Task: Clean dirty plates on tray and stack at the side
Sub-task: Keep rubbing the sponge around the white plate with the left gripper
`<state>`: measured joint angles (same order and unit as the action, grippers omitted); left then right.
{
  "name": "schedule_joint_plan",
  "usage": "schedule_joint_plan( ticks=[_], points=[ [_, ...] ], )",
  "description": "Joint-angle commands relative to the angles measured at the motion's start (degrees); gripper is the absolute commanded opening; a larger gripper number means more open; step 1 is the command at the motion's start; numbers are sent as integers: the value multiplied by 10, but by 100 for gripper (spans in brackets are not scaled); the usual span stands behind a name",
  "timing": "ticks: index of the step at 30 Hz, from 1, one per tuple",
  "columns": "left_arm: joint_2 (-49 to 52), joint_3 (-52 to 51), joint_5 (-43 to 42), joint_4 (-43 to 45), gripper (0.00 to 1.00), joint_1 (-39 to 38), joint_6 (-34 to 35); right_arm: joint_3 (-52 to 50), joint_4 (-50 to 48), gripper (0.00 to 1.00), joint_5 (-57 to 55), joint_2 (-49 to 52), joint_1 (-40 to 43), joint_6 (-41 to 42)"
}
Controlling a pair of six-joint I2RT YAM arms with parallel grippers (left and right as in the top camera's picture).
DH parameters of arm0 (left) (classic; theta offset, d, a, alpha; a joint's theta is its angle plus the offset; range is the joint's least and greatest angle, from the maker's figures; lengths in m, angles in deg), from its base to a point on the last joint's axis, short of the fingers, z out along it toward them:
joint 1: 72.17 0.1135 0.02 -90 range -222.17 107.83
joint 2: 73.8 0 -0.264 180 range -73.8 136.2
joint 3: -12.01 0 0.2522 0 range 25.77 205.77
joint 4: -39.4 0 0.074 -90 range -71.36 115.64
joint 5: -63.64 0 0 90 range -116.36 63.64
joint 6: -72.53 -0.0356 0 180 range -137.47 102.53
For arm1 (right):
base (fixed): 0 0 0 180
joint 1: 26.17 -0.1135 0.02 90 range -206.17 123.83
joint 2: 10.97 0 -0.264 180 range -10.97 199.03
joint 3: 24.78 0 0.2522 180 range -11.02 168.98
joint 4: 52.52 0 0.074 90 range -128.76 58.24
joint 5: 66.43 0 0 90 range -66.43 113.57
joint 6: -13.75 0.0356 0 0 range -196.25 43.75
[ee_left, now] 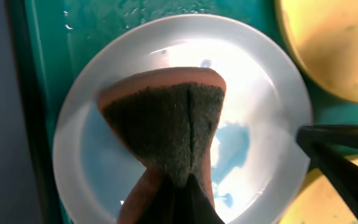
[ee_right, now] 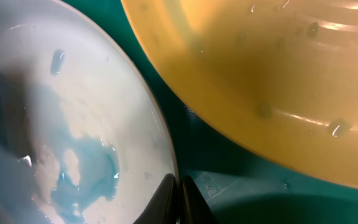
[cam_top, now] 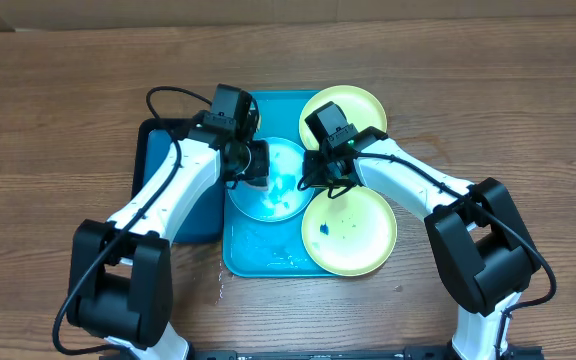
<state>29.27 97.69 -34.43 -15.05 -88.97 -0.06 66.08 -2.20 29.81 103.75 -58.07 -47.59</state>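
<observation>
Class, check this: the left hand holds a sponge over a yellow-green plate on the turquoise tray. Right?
No. The left wrist view shows the left hand holding the sponge over the light blue plate, not a yellow-green one, on the turquoise tray.

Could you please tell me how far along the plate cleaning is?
Done: nothing is stacked; all three plates sit on the tray. In hand: the left gripper holds a sponge on the blue-smeared light blue plate; the right gripper is shut at its rim. Left: the far yellow-green plate, the near yellow-green plate, then stacking.
</observation>
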Motion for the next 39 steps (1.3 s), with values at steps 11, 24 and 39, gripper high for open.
schedule_joint_plan(
  ticks=[11,24,39],
  points=[
    [132,-2,-76,0,4,-6,-11,7,-5,4,9,1,-2,0],
    [109,58,-273,-29,4,8,-59,7,-5,4,9,1,-2,0],
    [45,107,-77,-97,4,10,-58,7,-4,4,9,1,-2,0]
  ],
)
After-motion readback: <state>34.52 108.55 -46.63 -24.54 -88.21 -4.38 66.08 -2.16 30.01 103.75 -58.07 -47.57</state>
